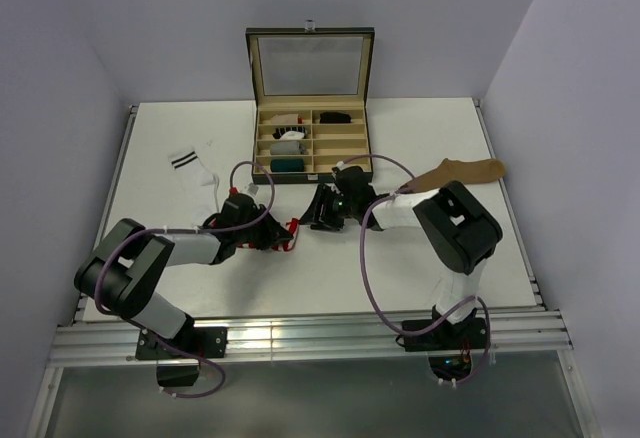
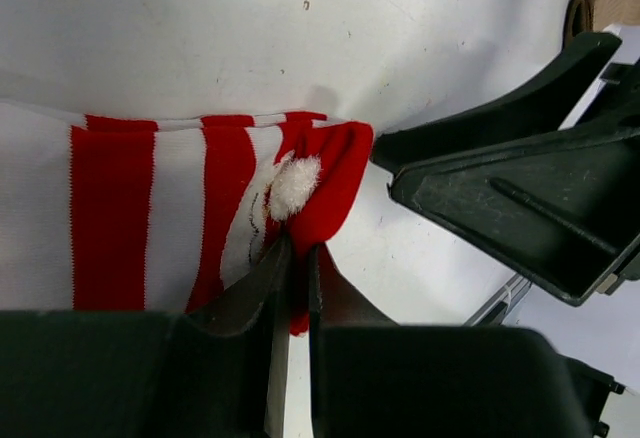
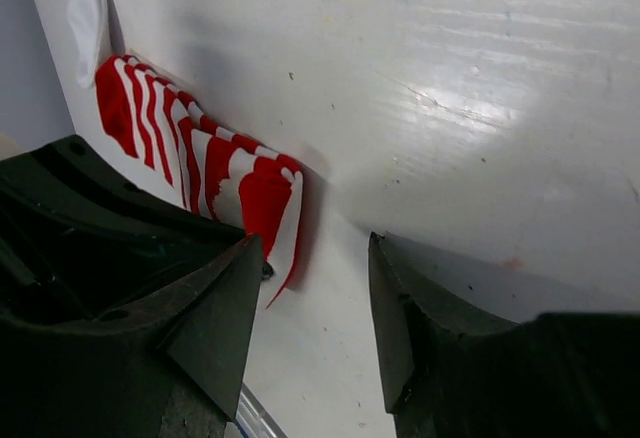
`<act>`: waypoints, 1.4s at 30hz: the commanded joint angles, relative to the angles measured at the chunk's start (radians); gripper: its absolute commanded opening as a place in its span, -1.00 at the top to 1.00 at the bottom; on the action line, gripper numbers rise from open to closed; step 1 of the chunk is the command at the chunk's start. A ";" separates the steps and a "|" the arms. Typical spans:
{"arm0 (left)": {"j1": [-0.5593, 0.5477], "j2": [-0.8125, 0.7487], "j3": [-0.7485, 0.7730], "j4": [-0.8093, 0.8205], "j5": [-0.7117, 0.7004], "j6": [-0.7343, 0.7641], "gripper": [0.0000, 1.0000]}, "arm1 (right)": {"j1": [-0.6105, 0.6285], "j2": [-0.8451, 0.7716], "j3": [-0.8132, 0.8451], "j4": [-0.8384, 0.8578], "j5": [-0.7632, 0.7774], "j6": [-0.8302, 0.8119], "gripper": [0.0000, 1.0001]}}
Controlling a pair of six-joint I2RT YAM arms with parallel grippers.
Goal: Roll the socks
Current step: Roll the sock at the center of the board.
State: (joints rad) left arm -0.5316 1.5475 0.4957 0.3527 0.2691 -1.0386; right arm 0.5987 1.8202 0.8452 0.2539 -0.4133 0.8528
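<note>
Top view: the striped sock (image 1: pixel 291 228) lies on the table (image 1: pixel 420 258) between the 2 arms, mostly hidden under the left hand (image 1: pixel 278 234). The right hand (image 1: pixel 322 216) is just beside its right end (the white sock (image 1: pixel 196 174) and tan sock (image 1: pixel 462 170) lie well apart, near the far corners).

Left wrist view: the left hand's fingers are clamped on the sock's red end, and the right hand is just beyond that end.

Right wrist view: the right hand's fingers stand apart with only the sock's end between them. The sock's long axis runs away from this hand, its end at 1 fingertip and only just inside the gap, so gripping it likely calls for a small sideways shift
</note>
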 commanded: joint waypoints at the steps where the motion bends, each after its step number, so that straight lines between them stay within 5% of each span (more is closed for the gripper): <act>1: 0.004 -0.024 -0.032 -0.017 -0.002 -0.009 0.95 | 0.009 0.033 0.055 0.053 -0.030 -0.009 -0.08; 19: 0.005 -0.006 -0.026 -0.008 0.010 -0.005 0.94 | 0.041 0.142 0.155 -0.010 -0.104 -0.032 0.03; 22: 0.005 0.000 -0.023 -0.009 0.012 -0.001 0.92 | 0.047 0.160 0.179 -0.059 -0.104 -0.050 0.24; 25: 0.005 0.008 -0.014 -0.014 0.015 0.006 0.85 | 0.050 0.165 0.189 -0.087 -0.120 -0.069 0.69; 26: 0.005 0.008 -0.011 -0.018 0.015 0.009 0.78 | 0.050 0.165 0.193 -0.105 -0.107 -0.090 0.97; 35: 0.007 -0.102 0.033 -0.175 -0.091 0.066 -0.02 | 0.049 0.097 0.235 -0.312 0.062 -0.215 1.00; 42: 0.025 -0.168 0.038 -0.235 -0.166 0.095 -0.01 | 0.047 0.050 0.219 -0.338 0.119 -0.251 1.00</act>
State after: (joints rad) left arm -0.5194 1.4059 0.5102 0.1696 0.1650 -0.9836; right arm 0.6472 1.9186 1.0664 -0.0116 -0.3824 0.6598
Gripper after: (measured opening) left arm 0.514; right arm 0.034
